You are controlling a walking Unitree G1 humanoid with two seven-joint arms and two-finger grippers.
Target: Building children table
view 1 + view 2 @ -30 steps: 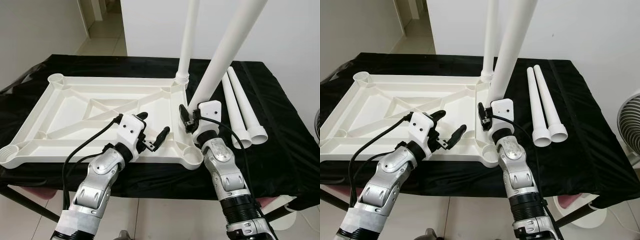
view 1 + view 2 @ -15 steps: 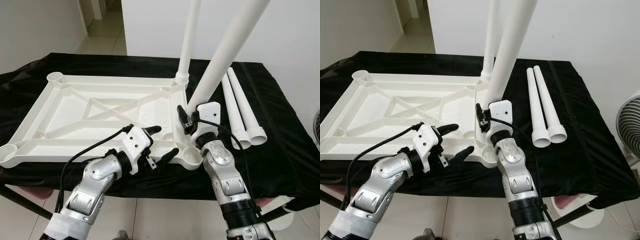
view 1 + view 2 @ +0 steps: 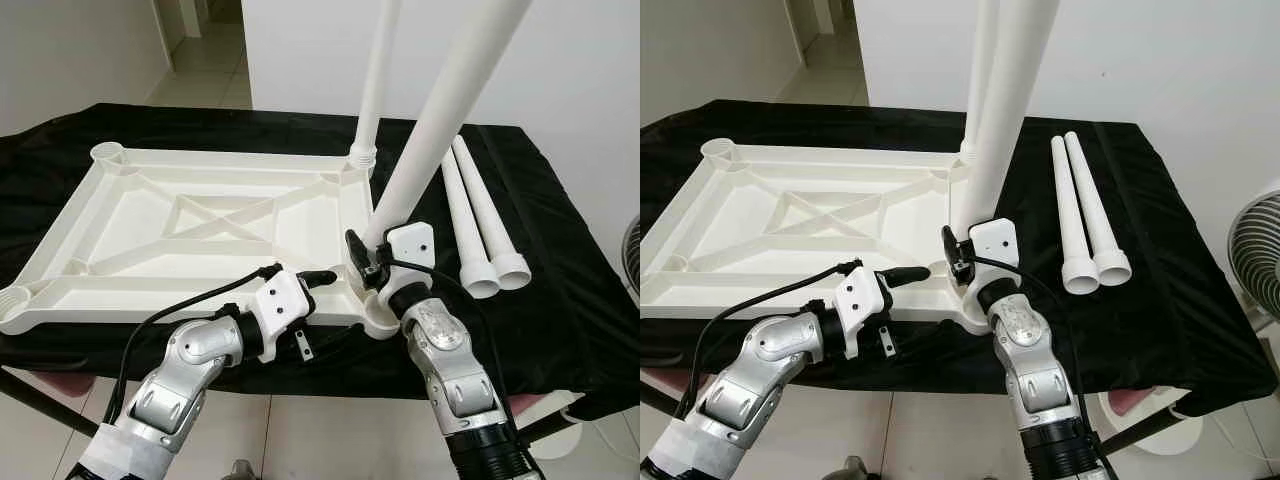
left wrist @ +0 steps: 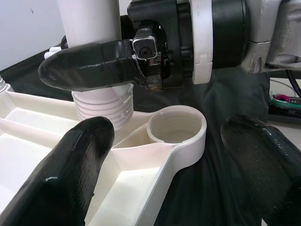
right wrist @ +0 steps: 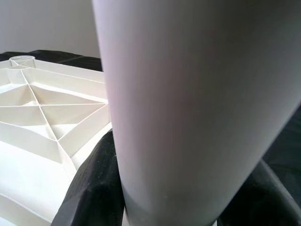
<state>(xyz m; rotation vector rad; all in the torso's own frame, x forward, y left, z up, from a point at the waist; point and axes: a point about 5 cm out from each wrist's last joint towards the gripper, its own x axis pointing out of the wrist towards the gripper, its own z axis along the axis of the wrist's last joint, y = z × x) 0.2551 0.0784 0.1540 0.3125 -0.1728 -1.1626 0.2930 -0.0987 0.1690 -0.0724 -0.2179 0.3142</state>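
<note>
The white tabletop (image 3: 200,160) lies upside down on a black-draped table. One white leg (image 3: 375,80) stands upright in its far right corner socket. My right gripper (image 3: 365,262) is shut on a second leg (image 3: 440,120), which leans toward me. In the left wrist view its threaded end (image 4: 103,106) rests just beside the near right corner socket (image 4: 176,127), not inside it. My left gripper (image 4: 167,136) is open at the tabletop's near edge, its fingers either side of that socket's corner. In the right wrist view the held leg (image 5: 188,94) sits between the black fingers (image 5: 94,179).
Two loose white legs (image 3: 480,220) lie side by side on the black cloth (image 3: 560,300) right of the tabletop. A fan (image 3: 1260,240) stands beyond the table's right edge. The near left socket (image 3: 12,300) and far left socket (image 3: 108,152) hold nothing.
My left gripper came down from above the tabletop to its near edge by the corner socket. The right gripper lowered the held leg toward that corner.
</note>
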